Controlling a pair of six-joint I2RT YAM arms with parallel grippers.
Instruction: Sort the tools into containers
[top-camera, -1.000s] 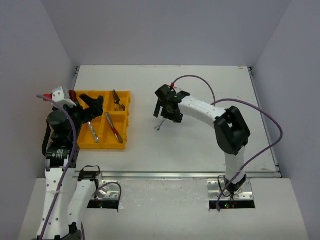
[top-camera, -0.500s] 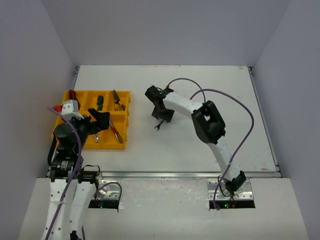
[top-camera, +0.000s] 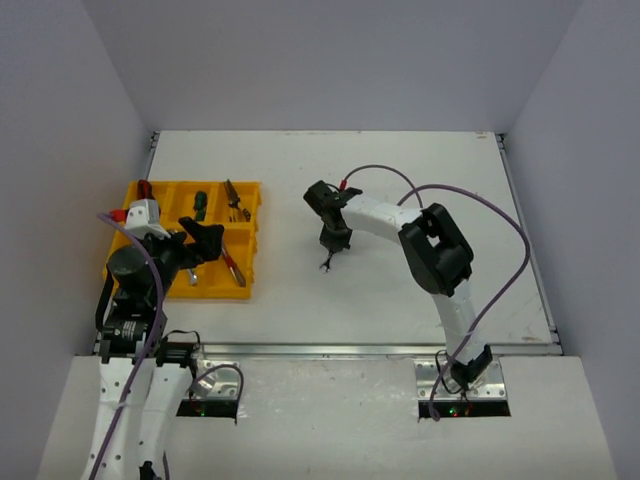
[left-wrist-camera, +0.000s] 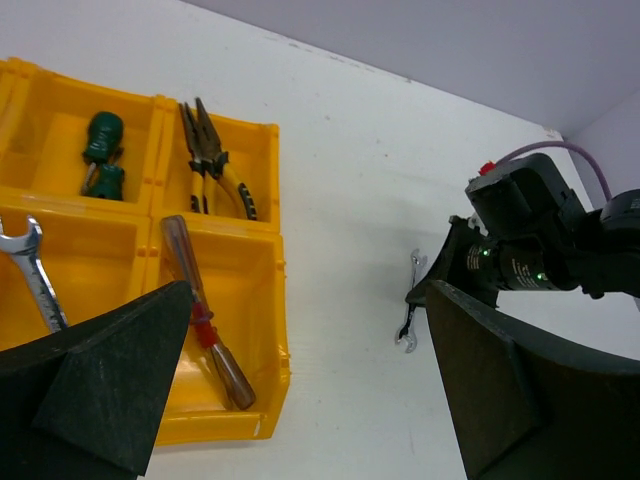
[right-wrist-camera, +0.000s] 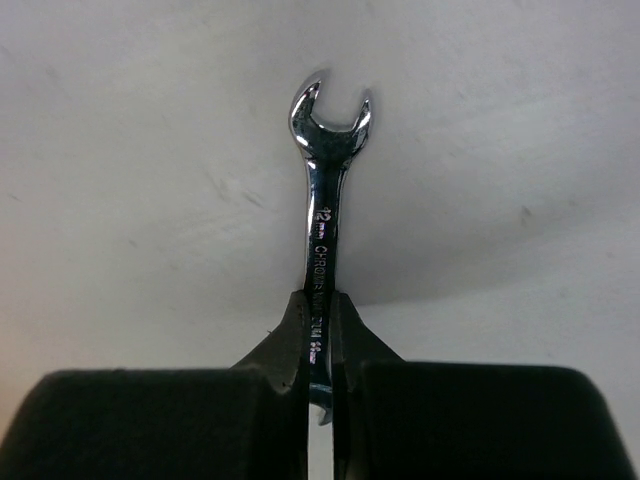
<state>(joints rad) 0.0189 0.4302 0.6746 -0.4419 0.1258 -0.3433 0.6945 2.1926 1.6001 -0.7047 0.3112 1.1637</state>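
My right gripper (top-camera: 331, 243) (right-wrist-camera: 318, 312) is shut on the shank of a silver wrench (right-wrist-camera: 326, 190) (top-camera: 326, 262) (left-wrist-camera: 408, 322) at mid-table, right of the tray. The wrench's open end points away from the jaws, just over the white table. The yellow containers tray (top-camera: 225, 293) (left-wrist-camera: 272, 392) sits at the left. It holds a green screwdriver (left-wrist-camera: 103, 155), yellow-handled pliers (left-wrist-camera: 215, 170), a red-and-brown-handled tool (left-wrist-camera: 205, 330) and a second silver wrench (left-wrist-camera: 35, 282). My left gripper (top-camera: 197, 250) (left-wrist-camera: 308, 295) hangs open above the tray's near right side, holding nothing.
A red-handled tool (top-camera: 143, 188) lies in the tray's far left compartment. The right arm's purple cable (top-camera: 470, 200) loops above the table on the right. Grey walls close in the table on three sides.
The right gripper has come down to the table and shut on the wrench. The left arm moved lower over the tray and is still moving, its gripper open.
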